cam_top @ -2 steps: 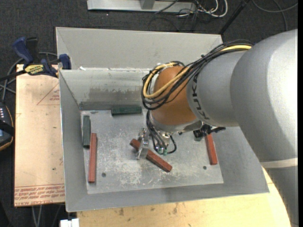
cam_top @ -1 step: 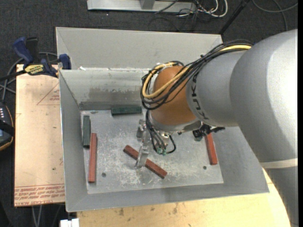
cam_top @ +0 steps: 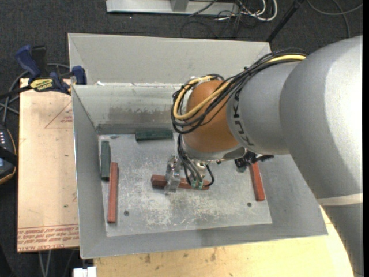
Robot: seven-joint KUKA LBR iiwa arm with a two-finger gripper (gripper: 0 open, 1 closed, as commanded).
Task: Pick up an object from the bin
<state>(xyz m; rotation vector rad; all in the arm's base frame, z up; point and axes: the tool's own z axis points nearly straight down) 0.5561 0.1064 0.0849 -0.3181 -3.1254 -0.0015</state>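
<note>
My gripper (cam_top: 172,176) is down at the middle of the bin floor, under the orange wrist cover. Its silver tip stands right on a short red-brown bar (cam_top: 159,182), which lies flat and runs left to right beneath it. The bar's left end sticks out to the left of the gripper, and its right part is partly hidden by the gripper body and cables. Whether the bar is gripped cannot be made out.
A dark green bar (cam_top: 154,134) lies by the back wall. A grey-green bar (cam_top: 105,159) and a long red-brown stick (cam_top: 112,192) lie along the left wall. Near the right side is a red stick (cam_top: 257,182). The arm covers the back part of the bin's right half.
</note>
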